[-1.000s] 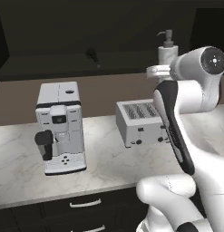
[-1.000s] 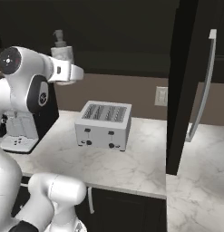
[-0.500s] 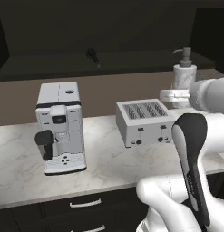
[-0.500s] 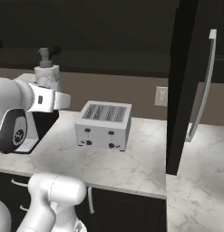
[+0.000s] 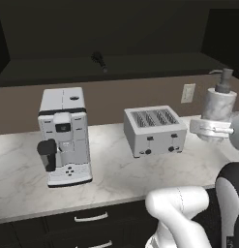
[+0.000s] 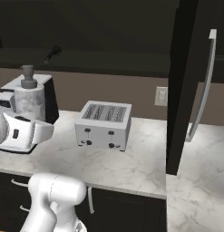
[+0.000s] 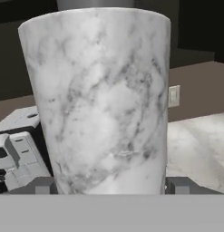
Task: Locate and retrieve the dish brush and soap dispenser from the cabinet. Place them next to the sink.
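Note:
My gripper (image 5: 214, 128) (image 6: 23, 118) is shut on the soap dispenser (image 5: 219, 107) (image 6: 28, 100), a white marbled bottle with a dark pump top, held upright above the counter to the right of the toaster. In the hand view the bottle (image 7: 102, 99) stands close up between the grey fingertips (image 7: 41, 186). The black dish brush (image 5: 98, 60) (image 6: 52, 52) lies on the dark shelf of the black cabinet (image 5: 140, 65) (image 6: 113, 58), well apart from the gripper. The sink is out of view.
On the white marble counter (image 5: 111, 169) (image 6: 131, 158) sit a silver toaster (image 5: 154, 130) (image 6: 104, 124) and a white coffee machine (image 5: 64, 135). A wall socket (image 5: 187, 93) is behind the toaster. A tall black panel (image 6: 183, 81) with a long metal handle (image 6: 205, 86) stands to the right.
The arm has carried the soap dispenser away from the cabinet shelf, down and to the right in the left base view. The brush, toaster and coffee machine have stayed put.

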Controlling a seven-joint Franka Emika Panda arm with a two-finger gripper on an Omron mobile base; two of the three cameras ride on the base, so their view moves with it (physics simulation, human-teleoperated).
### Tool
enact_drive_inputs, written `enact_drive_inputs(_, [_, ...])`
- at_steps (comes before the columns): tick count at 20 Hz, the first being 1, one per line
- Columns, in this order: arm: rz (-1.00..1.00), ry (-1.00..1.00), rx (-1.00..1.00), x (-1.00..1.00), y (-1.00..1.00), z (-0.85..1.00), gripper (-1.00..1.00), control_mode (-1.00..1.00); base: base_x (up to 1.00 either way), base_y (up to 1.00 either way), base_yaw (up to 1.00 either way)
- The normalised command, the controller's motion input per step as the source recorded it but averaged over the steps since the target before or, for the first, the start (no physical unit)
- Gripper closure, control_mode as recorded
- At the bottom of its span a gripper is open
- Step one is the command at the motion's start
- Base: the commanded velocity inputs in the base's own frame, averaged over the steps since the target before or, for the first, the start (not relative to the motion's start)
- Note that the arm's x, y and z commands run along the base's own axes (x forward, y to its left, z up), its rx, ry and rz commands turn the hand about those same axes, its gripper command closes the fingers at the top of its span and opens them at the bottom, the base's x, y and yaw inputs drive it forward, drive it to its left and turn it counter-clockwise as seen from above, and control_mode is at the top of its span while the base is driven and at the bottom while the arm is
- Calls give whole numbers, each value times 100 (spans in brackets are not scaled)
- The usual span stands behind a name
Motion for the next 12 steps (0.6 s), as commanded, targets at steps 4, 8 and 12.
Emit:
enact_drive_inputs(4, [2,8,3,-83,13,-6,100,-100,0,0,0])
enact_drive_inputs(8, [1,4,-1,-88,22,-10,100,-100,0,0,0])
enact_drive_inputs(12, [1,-9,-8,-89,6,-21,100,-100,0,0,0])
